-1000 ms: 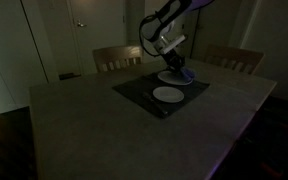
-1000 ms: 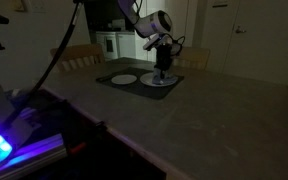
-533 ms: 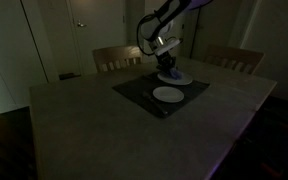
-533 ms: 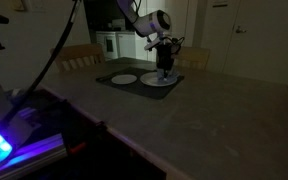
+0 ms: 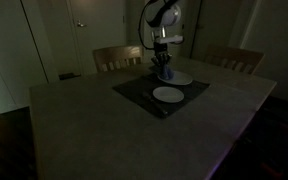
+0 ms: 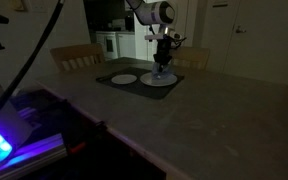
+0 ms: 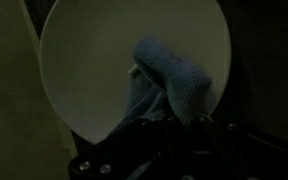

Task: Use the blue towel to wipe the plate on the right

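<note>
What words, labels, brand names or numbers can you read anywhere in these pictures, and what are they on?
None: no text can be read in any view.
The plate, the blue towel, the placemat and the table show no print.
The pictures are too dark and blurred to read any small marks on the arm.

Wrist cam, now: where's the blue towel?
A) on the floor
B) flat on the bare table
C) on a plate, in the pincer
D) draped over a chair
C: in the wrist view the towel lies bunched on the plate, and its near end runs up into the pincer.
</note>
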Motion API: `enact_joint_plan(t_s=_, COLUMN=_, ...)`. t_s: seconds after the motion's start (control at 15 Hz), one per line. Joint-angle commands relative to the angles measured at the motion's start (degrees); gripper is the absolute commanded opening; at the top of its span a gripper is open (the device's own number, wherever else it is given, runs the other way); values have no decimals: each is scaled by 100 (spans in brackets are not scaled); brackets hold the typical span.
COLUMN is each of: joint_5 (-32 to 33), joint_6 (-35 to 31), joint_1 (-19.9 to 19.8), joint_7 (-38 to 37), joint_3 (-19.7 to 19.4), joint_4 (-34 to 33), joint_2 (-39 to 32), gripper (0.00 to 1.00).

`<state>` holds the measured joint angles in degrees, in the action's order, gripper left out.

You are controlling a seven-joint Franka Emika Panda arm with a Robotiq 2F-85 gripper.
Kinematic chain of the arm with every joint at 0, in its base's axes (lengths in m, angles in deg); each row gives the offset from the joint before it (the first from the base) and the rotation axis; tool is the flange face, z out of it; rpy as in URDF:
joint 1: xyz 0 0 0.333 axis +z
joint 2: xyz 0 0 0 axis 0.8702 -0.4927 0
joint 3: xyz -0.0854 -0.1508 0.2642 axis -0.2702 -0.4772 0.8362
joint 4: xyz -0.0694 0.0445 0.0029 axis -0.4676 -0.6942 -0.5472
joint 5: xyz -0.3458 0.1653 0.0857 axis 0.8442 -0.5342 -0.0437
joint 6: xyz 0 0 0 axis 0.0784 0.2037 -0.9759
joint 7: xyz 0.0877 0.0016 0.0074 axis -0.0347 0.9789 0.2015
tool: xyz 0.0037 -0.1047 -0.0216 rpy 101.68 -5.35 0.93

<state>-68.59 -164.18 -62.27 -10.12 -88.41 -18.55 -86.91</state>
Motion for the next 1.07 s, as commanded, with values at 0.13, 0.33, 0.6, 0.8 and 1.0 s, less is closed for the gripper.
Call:
enact_joint_plan(t_s=0.13, joint_5=-611, joint_6=171, joint_1=-451, joint_7=1377, joint_3=419, joint_4=804, joint_2=533, gripper=2)
enact_joint_plan(t_s=0.33, joint_5=-781, joint_6=673, joint_1=-619, joint_7=2079, joint_3=547, joint_4=862, joint_2=486, gripper=2)
enact_joint_plan(t_s=0.6, joint_5=-808, joint_6=1327, joint_1=-691, joint_7=2303, joint_3=466, joint_4=915, joint_2=436, gripper=2)
enact_joint_plan(t_s=0.8, joint_5=-644, joint_6=1689, joint_1=-604, joint_7=1920, joint_3=239, joint_4=947, joint_2=451, gripper=2)
enact_joint_plan(t_s=1.0, joint_5=-193, joint_6=1818, joint_1=-339, joint_7=1255, joint_3=-110, joint_4=940, joint_2=465, gripper=2)
